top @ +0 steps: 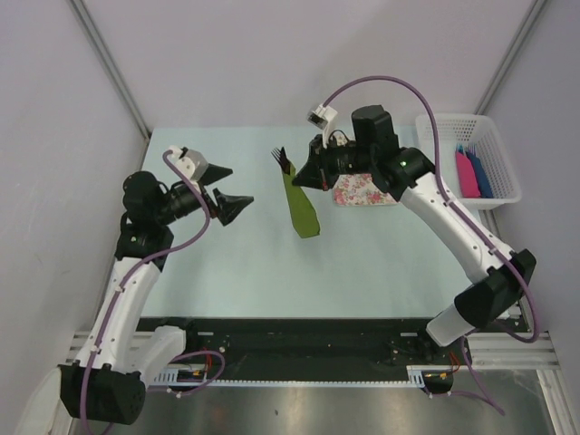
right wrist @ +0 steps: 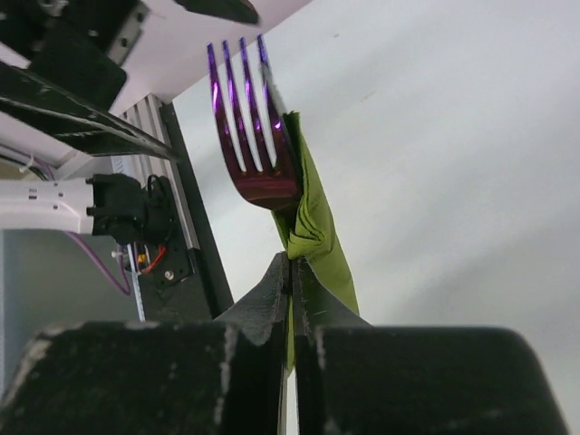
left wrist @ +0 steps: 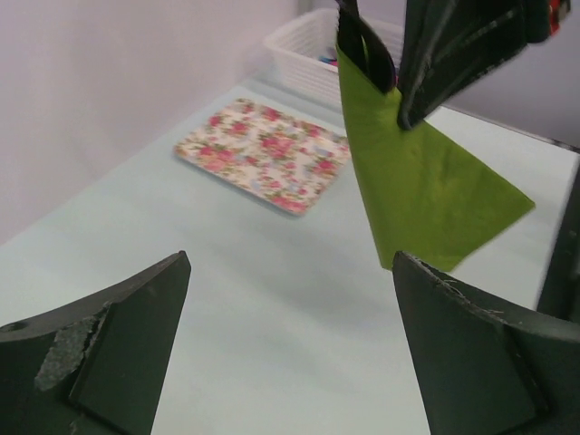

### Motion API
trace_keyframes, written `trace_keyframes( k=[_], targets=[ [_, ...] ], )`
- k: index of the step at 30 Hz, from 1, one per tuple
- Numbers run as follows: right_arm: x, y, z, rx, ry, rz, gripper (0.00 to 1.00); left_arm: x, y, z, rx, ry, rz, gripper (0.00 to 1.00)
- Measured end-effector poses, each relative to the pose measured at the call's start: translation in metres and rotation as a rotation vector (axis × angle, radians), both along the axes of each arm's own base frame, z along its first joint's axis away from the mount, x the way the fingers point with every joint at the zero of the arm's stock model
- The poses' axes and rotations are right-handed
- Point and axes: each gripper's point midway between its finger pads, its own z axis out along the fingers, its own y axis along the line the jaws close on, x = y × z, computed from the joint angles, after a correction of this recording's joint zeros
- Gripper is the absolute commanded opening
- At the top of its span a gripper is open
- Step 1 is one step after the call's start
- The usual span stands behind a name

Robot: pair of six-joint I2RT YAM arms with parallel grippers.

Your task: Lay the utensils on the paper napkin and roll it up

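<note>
Top, left-wrist and right-wrist views, described from largest item to smallest.

The pale desk (top: 263, 272) carries a white basket (top: 489, 136) at its far right, holding pink and blue flat pieces (top: 471, 172). A floral mat (top: 362, 192) lies just beside the right arm.

The paper napkin (top: 304, 210) is olive green. It is not spread flat. Its far end is gathered tightly around the utensils, while its near end flares into a loose triangular flap (left wrist: 435, 195). The lowest corner hangs clear of the desk.

The right end effector (top: 301, 177) is closed on the gathered part of the napkin. Its fingers (right wrist: 292, 299) are pinched together with green paper between them, presumably so the wrap cannot spring open while the bundle is held up.

The left end effector (top: 240, 183) stands open and empty, well apart from the bundle and facing it. It appears placed to take the bundle over from the right one.

The fork (right wrist: 246, 127) is glossy purple, and its four tines project beyond the far edge of the napkin. A second utensil, likely a knife, shows beside the fork.
</note>
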Motion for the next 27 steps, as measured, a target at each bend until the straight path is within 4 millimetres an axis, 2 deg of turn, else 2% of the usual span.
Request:
trace_keyframes(
  k=[4,7,11,15,23,27],
  targets=[
    [-0.029,0.000,0.020,-0.009,-0.098,0.046,0.00,-0.029,-0.017,-0.014,-0.016,0.045,-0.168,0.97],
    [-0.044,0.000,0.033,-0.007,-0.163,0.067,0.00,-0.041,-0.027,-0.019,-0.036,0.072,-0.244,0.95],
    [-0.070,0.001,0.045,-0.003,-0.245,0.103,0.00,-0.060,-0.049,-0.019,-0.064,0.077,-0.350,0.94],
    [-0.091,0.003,0.051,-0.004,-0.303,0.139,0.00,-0.073,-0.064,-0.010,-0.104,0.076,-0.411,0.93],
    [-0.101,0.011,0.048,-0.029,-0.349,0.146,0.00,-0.093,-0.088,0.013,-0.185,0.071,-0.492,0.88],
    [-0.104,0.015,0.047,-0.040,-0.362,0.143,0.00,-0.098,-0.096,0.015,-0.209,0.086,-0.502,0.84]
  ],
)
